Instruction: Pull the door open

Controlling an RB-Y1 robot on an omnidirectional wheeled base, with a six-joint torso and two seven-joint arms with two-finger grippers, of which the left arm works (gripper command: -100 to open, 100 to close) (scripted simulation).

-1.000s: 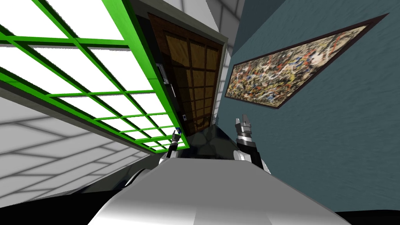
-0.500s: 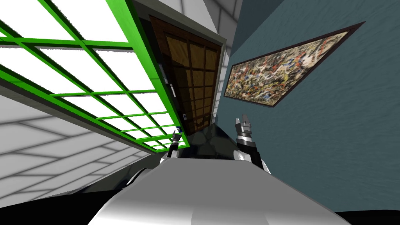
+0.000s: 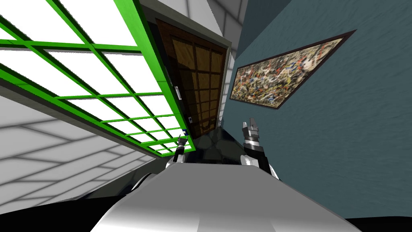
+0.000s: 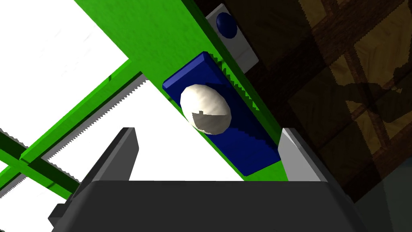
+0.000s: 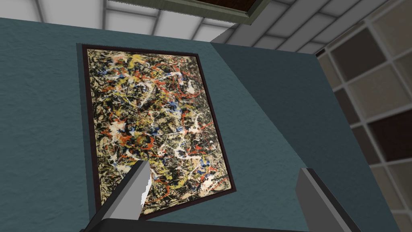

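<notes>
The left end effector (image 4: 207,131) stands wide open and has hold of nothing. Its two grey fingers (image 4: 116,157) flank the white knob (image 4: 205,108), one to each side, and neither touches it; the knob sits just ahead of the fingertips, about midway across the gap. The knob is egg-shaped, lit on one half and shaded on the other. Behind the knob lies a dark blue backplate (image 4: 237,141), a long rectangle that carries it and runs along the edge stile of the green door (image 4: 161,36). From the knob away across the door spread bright white panes, divided by thin green bars. On the other side of the knob, just past the door's edge, a small white plate (image 4: 243,54) with a round dark blue button is set against a brown wooden lattice panel (image 4: 362,52), whose squares are lighter tan between darker bars. From the head camera, the knob's backplate shows as a blue spot at the low corner of the door, right at the tip of the left arm. The right end effector (image 3: 252,122) is held up well apart from the knob, beyond the foot of the wooden panel, its fingers spread wide with nothing between them
</notes>
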